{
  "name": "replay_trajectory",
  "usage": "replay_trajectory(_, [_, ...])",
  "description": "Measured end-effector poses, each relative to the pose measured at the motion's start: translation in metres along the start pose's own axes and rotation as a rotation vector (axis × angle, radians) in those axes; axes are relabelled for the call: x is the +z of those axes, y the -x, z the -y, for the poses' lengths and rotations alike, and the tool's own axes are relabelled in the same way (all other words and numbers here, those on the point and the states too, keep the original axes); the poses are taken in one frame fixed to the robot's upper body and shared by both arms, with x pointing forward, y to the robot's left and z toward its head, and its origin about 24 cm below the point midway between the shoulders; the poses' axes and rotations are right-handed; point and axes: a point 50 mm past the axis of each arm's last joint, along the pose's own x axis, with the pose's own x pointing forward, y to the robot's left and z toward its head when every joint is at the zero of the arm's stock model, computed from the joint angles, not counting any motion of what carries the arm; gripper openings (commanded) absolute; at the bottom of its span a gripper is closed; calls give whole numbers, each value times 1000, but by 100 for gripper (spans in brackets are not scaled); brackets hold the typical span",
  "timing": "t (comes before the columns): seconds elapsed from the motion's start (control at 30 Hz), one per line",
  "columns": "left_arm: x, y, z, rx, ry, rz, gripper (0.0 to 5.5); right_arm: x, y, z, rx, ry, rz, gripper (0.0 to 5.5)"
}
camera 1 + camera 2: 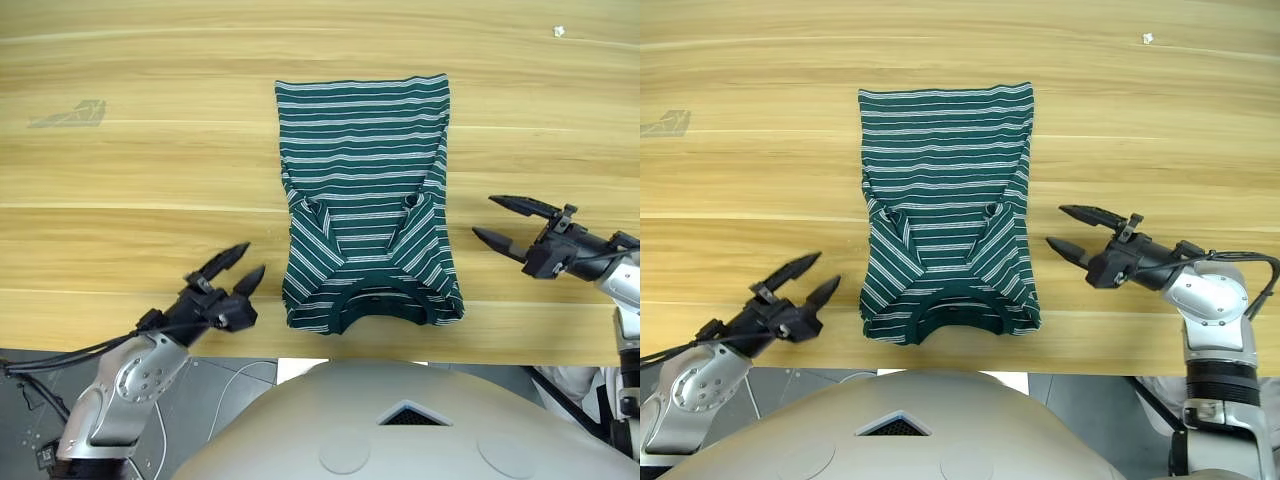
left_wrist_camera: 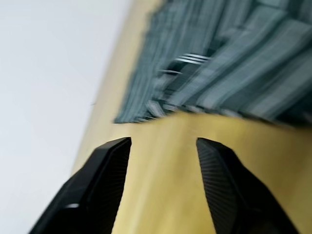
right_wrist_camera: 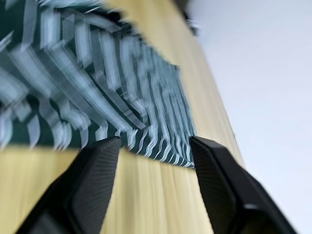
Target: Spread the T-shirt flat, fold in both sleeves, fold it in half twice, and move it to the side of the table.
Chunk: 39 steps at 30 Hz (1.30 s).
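t-shirt [image 1: 365,200], one, between left gripper [image 1: 253,258] and right gripper [image 1: 484,216].

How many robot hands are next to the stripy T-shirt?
2. The left hand is open, left of the T-shirt's collar end; the right hand is open on its other side. Neither touches it.

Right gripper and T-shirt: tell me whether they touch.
Apart. The left eye view shows a strip of bare table between the right gripper and the T-shirt; its jaws stand open.
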Motion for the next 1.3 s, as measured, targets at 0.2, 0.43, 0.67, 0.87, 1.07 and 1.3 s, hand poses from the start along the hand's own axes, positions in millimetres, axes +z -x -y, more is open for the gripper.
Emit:
replay_trajectory(0.2, [6, -6, 6, -113, -126, 112, 339, -5, 9, -29, 290, 198, 63, 339])
replay_trajectory(0.43, [15, -26, 7, -127, -185, 224, 339, 5, -4, -39, 318, 188, 188, 339])
replay_trajectory(0.67, [15, -27, 5, -169, -263, 260, 312, 28, -22, -54, 318, 92, 296, 339])
replay_trajectory(0.87, [12, -22, 7, -227, -298, 254, 211, 29, -22, -56, 339, 61, 281, 252])
replay_trajectory(1.07, [10, -16, 12, -278, -304, 251, 93, 26, -22, -56, 334, 46, 254, 134])
replay_trajectory(1.3, [8, -14, 14, -309, -319, 253, 0, 25, -24, -59, 345, 21, 232, 9])
